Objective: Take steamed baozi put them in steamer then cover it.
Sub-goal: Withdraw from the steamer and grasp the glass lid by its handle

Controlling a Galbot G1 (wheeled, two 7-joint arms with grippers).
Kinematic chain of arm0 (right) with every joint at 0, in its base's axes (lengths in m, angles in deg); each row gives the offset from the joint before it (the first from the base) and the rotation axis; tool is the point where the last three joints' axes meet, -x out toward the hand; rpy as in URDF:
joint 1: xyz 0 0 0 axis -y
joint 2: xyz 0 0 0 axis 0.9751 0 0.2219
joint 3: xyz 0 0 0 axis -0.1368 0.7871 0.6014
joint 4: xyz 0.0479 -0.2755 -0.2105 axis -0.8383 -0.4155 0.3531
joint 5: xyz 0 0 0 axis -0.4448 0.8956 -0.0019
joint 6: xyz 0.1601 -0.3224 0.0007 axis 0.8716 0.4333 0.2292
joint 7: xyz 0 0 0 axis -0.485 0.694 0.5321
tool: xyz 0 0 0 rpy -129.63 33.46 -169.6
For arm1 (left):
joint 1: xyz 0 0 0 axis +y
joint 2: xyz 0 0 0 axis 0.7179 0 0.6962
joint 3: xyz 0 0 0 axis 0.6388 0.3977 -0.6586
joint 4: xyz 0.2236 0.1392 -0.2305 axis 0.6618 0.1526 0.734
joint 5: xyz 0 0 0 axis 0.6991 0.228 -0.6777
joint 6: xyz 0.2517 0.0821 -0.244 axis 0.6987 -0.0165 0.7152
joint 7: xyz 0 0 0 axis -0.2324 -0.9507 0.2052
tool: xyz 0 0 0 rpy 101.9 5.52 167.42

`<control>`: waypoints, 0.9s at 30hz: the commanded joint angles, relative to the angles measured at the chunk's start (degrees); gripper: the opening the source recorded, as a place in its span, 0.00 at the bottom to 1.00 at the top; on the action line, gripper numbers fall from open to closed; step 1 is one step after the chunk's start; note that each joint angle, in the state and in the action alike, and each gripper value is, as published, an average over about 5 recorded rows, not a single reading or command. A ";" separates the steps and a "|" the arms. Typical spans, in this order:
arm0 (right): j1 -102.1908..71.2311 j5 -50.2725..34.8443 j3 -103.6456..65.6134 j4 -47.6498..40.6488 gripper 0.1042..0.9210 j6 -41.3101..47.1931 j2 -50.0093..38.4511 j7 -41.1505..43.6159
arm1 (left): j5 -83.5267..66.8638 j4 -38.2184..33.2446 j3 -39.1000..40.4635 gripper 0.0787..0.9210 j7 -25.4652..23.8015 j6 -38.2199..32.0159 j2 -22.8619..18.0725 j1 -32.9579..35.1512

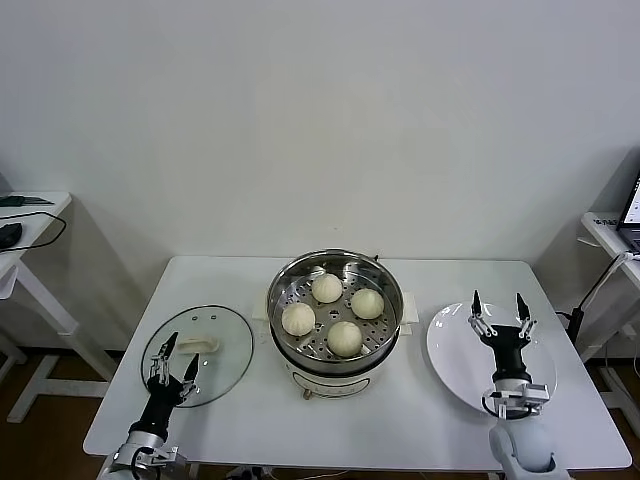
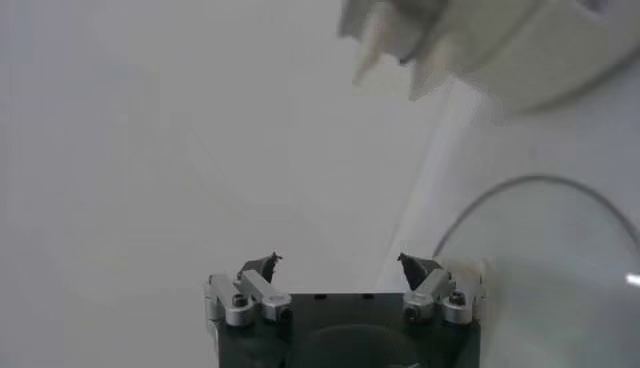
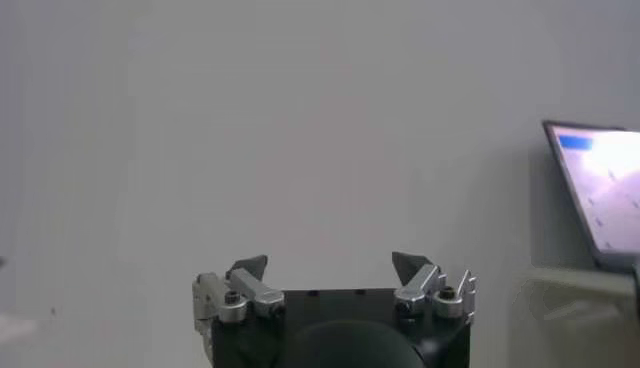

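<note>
On the far left of the head view we see a side desk (image 1: 30,215) with a dark cable on it, well apart from our work. Our left end effector (image 1: 172,356) stands at the front left of the white counter (image 1: 240,420), its fingers spread wide and holding nothing, raised over the near part of the cover (image 1: 222,340). The cover lies flat on the counter just beside the steamer, its cream-white handle (image 1: 198,345) facing up. In the left wrist view the spread fingertips (image 2: 268,264) point past the lid's rim (image 2: 540,182).

At the middle of the counter sits the steamer (image 1: 335,262), the shiny basket resting on its cream-white pot base (image 1: 330,382). All four steamed baozi (image 1: 327,288) lie inside on the perforated bottom, set in a loose diamond and apart from one another. The steamer is uncovered.

To the right a flat white plate (image 1: 450,350) rests on the counter near the steamer. Our right end effector (image 1: 497,305) is raised over that plate, fingers likewise spread and pinching nothing. At the far right edge we make out a laptop (image 1: 632,205) on another desk.
</note>
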State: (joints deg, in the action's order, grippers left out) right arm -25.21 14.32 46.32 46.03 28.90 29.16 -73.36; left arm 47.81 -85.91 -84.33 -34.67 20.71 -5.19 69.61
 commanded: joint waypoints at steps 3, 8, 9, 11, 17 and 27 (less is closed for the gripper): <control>-3.89 1.48 -2.63 -0.15 0.88 -0.90 3.86 -0.07 | 15.18 8.30 0.58 0.88 5.23 -0.66 -0.83 -3.63; -4.02 1.78 -2.53 -0.21 0.88 -0.85 4.12 0.14 | 16.28 9.84 0.73 0.88 5.86 -0.27 -1.11 -5.63; -4.07 1.86 -2.50 -0.25 0.88 -0.85 4.19 0.18 | 16.41 10.10 0.76 0.88 5.93 -0.14 -1.13 -6.01; -4.17 2.04 -2.46 -0.32 0.88 -0.87 4.35 0.29 | 16.47 10.62 0.86 0.88 5.99 0.10 -1.13 -6.74; -4.35 2.69 -2.49 -0.34 0.88 -0.88 4.84 0.42 | 16.02 11.65 1.42 0.88 5.81 0.80 -1.10 -8.67; -4.67 3.60 -2.61 -0.51 0.88 -1.03 5.62 0.56 | 15.17 12.12 2.14 0.88 5.45 3.29 -1.23 -10.50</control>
State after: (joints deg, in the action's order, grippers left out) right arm -29.52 17.52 43.95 45.54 28.02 34.29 -72.85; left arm 61.79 -75.09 -82.43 -29.57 22.42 -6.32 60.95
